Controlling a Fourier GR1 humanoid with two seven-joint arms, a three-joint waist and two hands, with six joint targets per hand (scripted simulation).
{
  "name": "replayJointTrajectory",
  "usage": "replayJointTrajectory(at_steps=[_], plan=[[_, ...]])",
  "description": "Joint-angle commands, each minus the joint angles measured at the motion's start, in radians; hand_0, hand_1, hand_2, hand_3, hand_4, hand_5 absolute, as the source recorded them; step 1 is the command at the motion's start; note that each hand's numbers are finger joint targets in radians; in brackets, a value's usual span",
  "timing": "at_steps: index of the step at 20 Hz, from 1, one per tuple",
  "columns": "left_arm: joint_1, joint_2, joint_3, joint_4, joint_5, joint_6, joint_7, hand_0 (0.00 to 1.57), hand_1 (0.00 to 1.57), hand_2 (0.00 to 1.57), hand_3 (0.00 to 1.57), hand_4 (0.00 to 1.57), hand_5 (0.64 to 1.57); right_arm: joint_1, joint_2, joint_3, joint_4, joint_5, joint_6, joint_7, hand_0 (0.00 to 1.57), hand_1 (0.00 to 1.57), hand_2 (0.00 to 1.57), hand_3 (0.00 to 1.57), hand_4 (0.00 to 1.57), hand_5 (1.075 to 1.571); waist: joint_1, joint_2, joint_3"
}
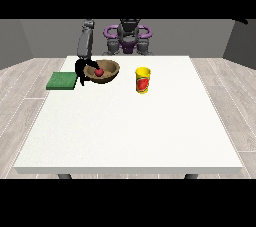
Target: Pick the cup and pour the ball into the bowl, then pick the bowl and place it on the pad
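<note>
bowl (106,72), brown, sits on the white table (130,131) toward the far left part of the top, tilted a bit so its inside faces the camera. red ball (99,71) lies inside the bowl, near its middle-left. so the ball is already in the bowl, not in the cup.

hand at the view's left (81,69), black, is at the bowl's left rim; one dark finger reaches over the rim toward the ball, the rest hangs down on the outside of the bowl wall, so it looks clamped on the rim, holding the bowl. whether the bowl's base is touching the table or lifted slightly: cannot tell. grey forearm (85,41) goes up from that hand to the robot's body (128,36) at the table's far edge.

green pad (62,80) lies flat at the table's left edge, just beside the hand and left of the bowl. bowl is not on the pad; the two look apart, with the hand between them.

yellow cup (143,80) stands upright right of the bowl, near but apart from it, with a red mark on its side. nothing holds it.

other hand, black, shows only a bit at the view's top right corner.

near half of the table has nothing on it. grey plank floor (20,96) around the table.
</note>
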Motion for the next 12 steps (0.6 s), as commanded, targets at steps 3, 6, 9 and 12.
replayJointTrajectory(at_steps=[3,6,9,12], plan=[[-0.021,0.035,0.024,-0.002,0.034,-0.025,0.003,0.00,0.00,0.00,0.00,0.55,1.564,0.041,-0.013,-0.003,0.088,0.029,-0.072,0.083,1.57,1.57,1.57,1.57,1.09,1.471,0.038,0.080,0.0329],[-0.014,0.044,0.023,0.027,0.039,-0.043,0.010,0.00,0.00,0.00,0.00,0.64,1.570,0.017,-0.024,0.004,0.021,0.027,-0.126,0.170,1.57,1.57,1.57,1.57,1.07,1.491,0.055,0.045,0.0308],[0.014,0.035,0.017,0.051,0.039,-0.047,0.025,0.00,0.00,0.00,0.00,0.69,1.570,0.017,-0.090,0.001,-0.023,0.021,-0.135,0.282,1.57,1.57,1.57,1.57,1.06,1.501,0.041,-0.014,0.0305],[0.045,0.029,0.021,0.094,-0.003,-0.026,-0.020,0.00,0.00,0.00,0.00,0.73,1.569,-0.007,-0.148,0.031,-0.099,0.036,-0.150,0.407,1.57,1.57,1.57,1.57,1.05,1.533,-0.022,-0.054,0.0307]])
